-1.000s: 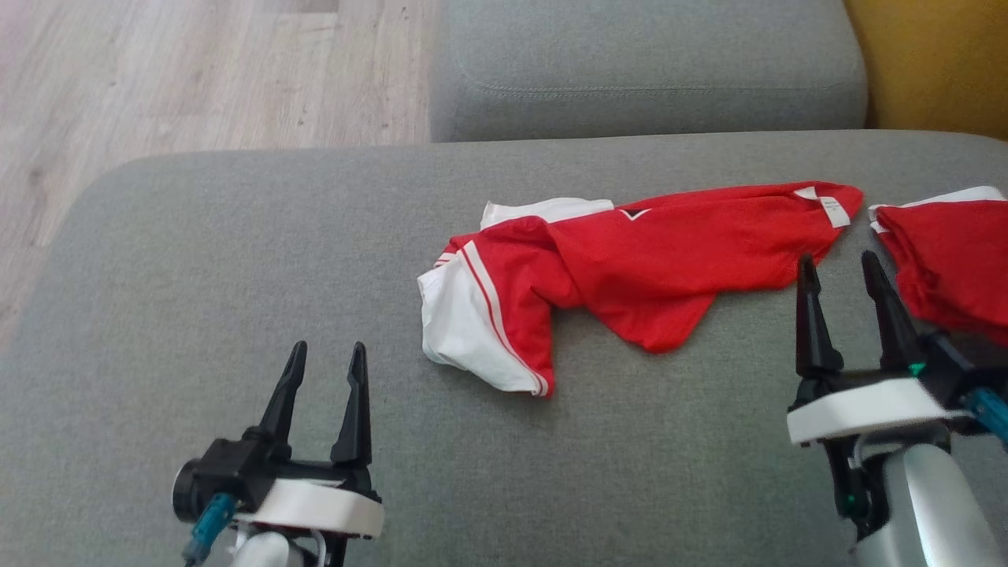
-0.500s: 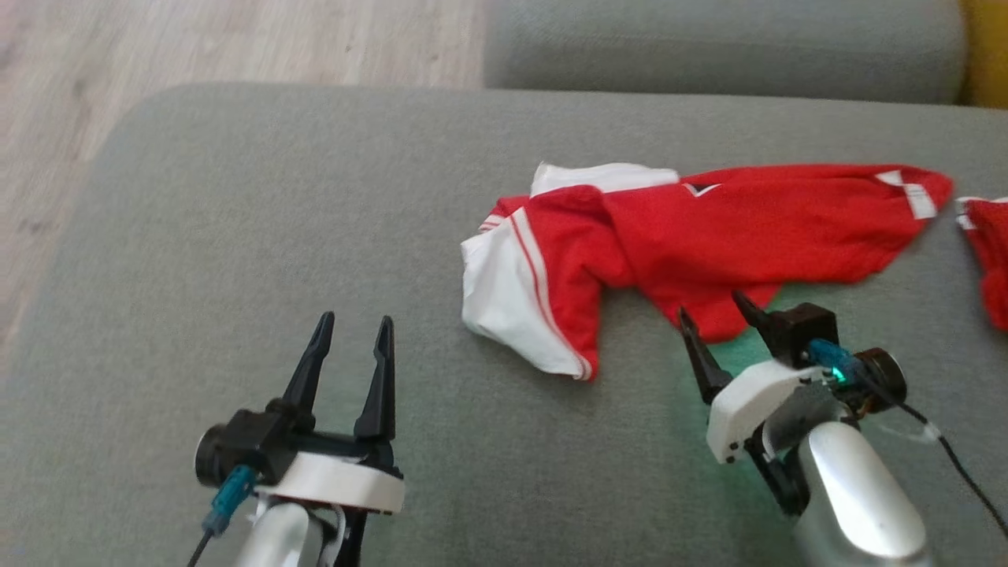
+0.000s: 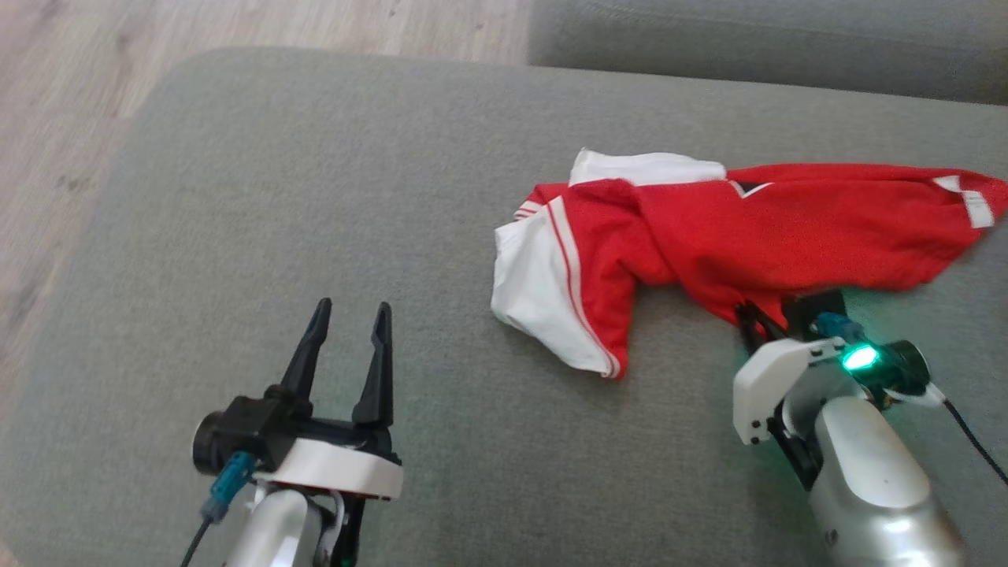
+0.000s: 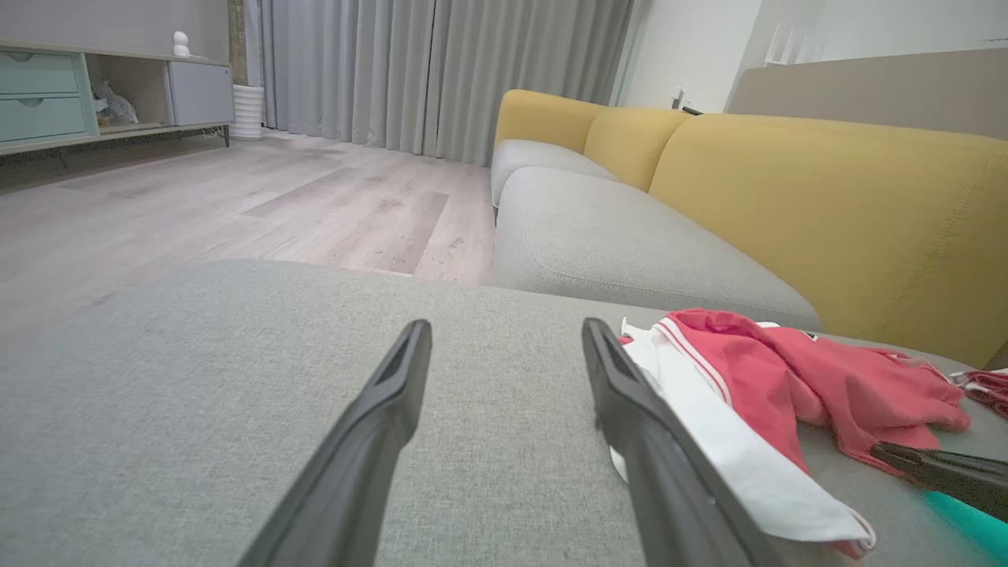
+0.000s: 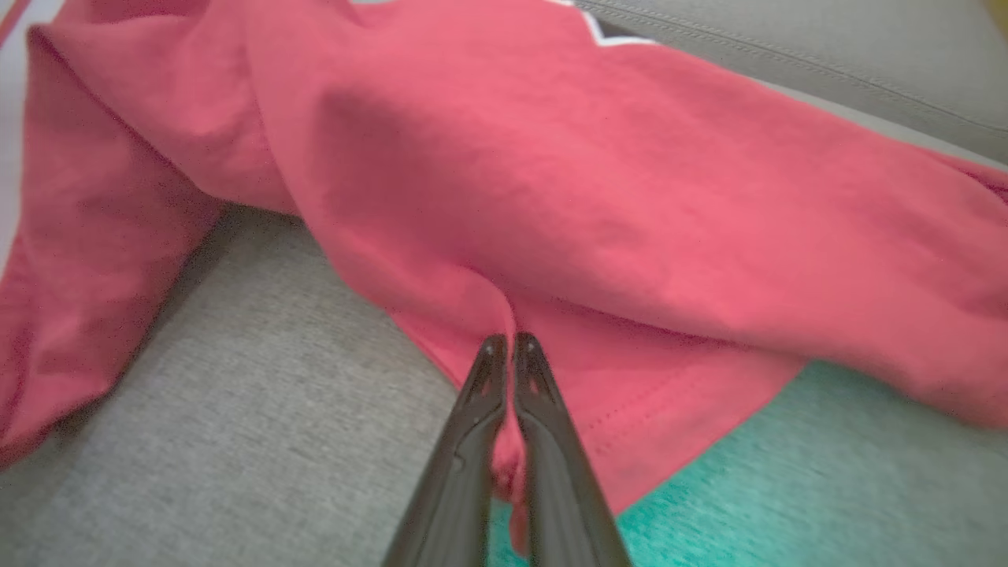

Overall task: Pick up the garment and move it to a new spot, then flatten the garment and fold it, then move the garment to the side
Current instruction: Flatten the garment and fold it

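Since a moment ago the right gripper (image 3: 762,313) has come in from the right and dropped onto the garment (image 3: 787,228). Its fingers, spread then, are now pinched together on a fold of red cloth at the near hem. Head camera has swung as well, so everything sits shifted in that view.

Near left: left gripper (image 3: 353,305) low over the grey seat cushion (image 3: 315,197), fingers wide apart and empty, pointing toward the far side. Well apart from the cloth, whose white end lies off to its right.

Near right: right forearm (image 3: 866,488) slants in toward the far left, wrist tipped down. Green lamp (image 3: 860,358) lit on the wrist, green cast on the cushion beside it.

Middle: garment crumpled on the right half of the cushion, white sleeve and stripes at the left, red body running off right. From the right wrist, the red fabric (image 5: 630,197) puckers where the fingers meet.

Far: second grey cushion (image 3: 748,39) beyond, wood floor (image 3: 236,24) far left. From the left wrist, yellow backrest (image 4: 827,197) behind the seats, then grey curtains (image 4: 441,71) and a low cabinet (image 4: 47,102).
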You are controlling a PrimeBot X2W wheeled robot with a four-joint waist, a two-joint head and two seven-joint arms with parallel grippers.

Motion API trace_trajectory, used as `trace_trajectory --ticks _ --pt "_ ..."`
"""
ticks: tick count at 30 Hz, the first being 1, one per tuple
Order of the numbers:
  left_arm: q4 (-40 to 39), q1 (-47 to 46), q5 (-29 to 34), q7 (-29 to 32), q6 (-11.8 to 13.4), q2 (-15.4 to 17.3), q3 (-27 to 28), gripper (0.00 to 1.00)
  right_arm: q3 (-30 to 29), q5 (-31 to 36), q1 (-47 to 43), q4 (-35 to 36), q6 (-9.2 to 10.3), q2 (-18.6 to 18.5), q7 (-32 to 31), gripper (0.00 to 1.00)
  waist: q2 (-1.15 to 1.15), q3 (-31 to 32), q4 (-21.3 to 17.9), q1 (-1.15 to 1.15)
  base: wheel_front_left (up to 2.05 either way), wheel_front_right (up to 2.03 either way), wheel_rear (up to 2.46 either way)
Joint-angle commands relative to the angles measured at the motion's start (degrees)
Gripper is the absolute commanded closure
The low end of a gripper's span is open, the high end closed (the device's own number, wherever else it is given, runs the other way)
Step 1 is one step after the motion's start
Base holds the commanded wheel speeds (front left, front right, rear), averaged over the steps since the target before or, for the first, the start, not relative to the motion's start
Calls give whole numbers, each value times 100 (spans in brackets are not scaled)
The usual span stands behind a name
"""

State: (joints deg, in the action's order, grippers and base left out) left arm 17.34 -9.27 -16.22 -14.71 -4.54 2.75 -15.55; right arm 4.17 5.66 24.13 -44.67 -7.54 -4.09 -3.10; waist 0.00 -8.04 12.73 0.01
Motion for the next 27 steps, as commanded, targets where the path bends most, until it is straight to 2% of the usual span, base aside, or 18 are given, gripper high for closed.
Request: trace_trajectory --ticks 1,8,9,13,20,21,22,27 --pt "-151 -189 -3 -29 19 13 226 0 21 28 36 46 5 29 118 100 0 99 -100 -1 0 0 0" --pt "-206 -56 62 -29 15 13 460 0 -537 -90 -341 343 5 8 387 100 0 458 -544 -1 0 0 0" --pt "-227 -2 82 -29 12 13 520 0 -806 -116 -599 631 5 -50 346 100 0 565 -695 -1 0 0 0" --pt "-260 110 137 -29 7 13 625 0 -1273 -73 -1257 1414 5 -186 59 100 0 727 -966 -1 0 0 0" --pt "-298 155 169 -29 -21 13 693 0 -1571 -33 -2294 2728 5 -242 -788 100 0 869 -1229 -1 0 0 0" --pt "-299 145 168 -29 -26 13 684 0 -1577 25 -2379 2869 5 -250 -859 24 0 870 -1237 -1 0 0 0" --pt "-296 134 167 -29 -30 13 673 0 -1574 41 -2430 3004 5 -231 -885 0 0 872 -1241 -1 0 0 0" --pt "-277 84 166 -29 -45 13 620 0 -1055 -345 -2375 3624 5 -31 -533 0 0 870 -1200 -1 0 0 0"
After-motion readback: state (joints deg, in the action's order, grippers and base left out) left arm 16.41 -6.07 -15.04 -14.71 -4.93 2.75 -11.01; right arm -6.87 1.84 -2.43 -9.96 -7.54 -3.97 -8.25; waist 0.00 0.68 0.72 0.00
